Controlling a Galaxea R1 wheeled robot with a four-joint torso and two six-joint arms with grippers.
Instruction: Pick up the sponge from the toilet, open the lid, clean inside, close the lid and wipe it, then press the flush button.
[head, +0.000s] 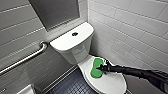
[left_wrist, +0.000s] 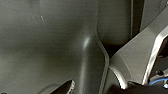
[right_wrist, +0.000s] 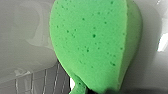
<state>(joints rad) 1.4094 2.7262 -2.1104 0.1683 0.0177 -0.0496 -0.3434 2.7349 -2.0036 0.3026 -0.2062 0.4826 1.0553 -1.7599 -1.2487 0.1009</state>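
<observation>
The white toilet (head: 75, 50) stands in the corner with its lid (head: 111, 83) down over the bowl. The bright green sponge (head: 96, 68) lies flat on the back part of the lid, close to the tank. My right gripper (head: 102, 68) reaches in from the right and is shut on the sponge at its pinched waist. In the right wrist view the sponge (right_wrist: 92, 42) looms large against the glossy white lid. The small dark flush button (head: 74, 34) sits in the middle of the tank top. My left gripper is open, and I see nothing in it.
A metal grab bar (head: 25, 58) runs along the grey tiled wall on the left. White tiled wall (head: 130, 30) closes in right of the toilet. Dark mosaic floor (head: 72, 86) lies in front of the bowl's left side.
</observation>
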